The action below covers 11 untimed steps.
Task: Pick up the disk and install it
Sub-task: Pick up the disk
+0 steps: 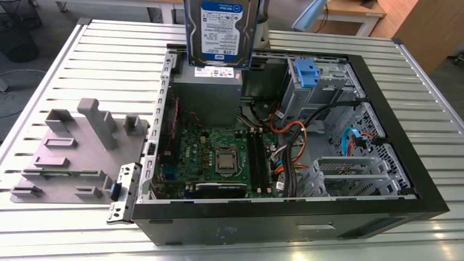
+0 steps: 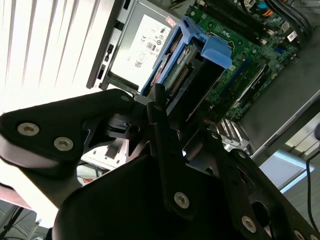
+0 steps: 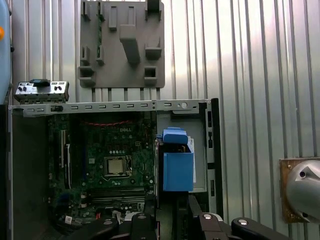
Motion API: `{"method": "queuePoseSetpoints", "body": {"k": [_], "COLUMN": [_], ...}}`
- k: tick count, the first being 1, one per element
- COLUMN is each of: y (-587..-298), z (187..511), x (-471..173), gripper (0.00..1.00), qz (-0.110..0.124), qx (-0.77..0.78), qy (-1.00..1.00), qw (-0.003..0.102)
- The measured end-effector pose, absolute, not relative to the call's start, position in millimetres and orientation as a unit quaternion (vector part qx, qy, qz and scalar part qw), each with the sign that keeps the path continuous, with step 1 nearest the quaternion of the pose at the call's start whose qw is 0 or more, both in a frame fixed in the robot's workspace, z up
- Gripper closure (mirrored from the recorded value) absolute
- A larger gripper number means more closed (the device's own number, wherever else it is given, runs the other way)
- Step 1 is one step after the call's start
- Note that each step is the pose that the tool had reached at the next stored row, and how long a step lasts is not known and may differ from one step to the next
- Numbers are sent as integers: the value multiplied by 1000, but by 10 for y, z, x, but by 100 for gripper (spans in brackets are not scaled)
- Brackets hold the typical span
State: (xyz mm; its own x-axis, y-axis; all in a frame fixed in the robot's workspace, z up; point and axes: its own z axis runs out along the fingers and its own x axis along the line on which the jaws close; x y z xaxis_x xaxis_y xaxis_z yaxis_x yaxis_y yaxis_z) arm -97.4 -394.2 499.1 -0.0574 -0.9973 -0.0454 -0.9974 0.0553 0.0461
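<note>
The disk (image 1: 219, 32), silver with a blue-and-white label and blue side rails, hangs upright in the air above the far end of the open computer case (image 1: 290, 215), over the grey power-supply box (image 1: 210, 87). In both wrist views my gripper (image 2: 185, 120) (image 3: 172, 200) is shut on the disk (image 2: 192, 75) (image 3: 177, 165), its black fingers (image 2: 160, 107) clamped on the flat sides. The blue rail end points down toward the case.
The case lies on its side on a slatted metal table (image 1: 94, 60), showing the motherboard (image 1: 217, 157), cables, a blue-latched drive bay (image 1: 305, 73) and a metal cage (image 1: 355, 176). A grey holder block (image 1: 80, 147) with upright posts sits at the exterior view's left.
</note>
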Motion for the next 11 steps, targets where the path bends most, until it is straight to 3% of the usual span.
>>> {"method": "queuePoseSetpoints", "body": {"k": [11], "y": [-3942], "z": [4989], "x": [-715], "gripper": [65], "qz": [32], "qx": [-687], "qy": [726], "qw": [1]}}
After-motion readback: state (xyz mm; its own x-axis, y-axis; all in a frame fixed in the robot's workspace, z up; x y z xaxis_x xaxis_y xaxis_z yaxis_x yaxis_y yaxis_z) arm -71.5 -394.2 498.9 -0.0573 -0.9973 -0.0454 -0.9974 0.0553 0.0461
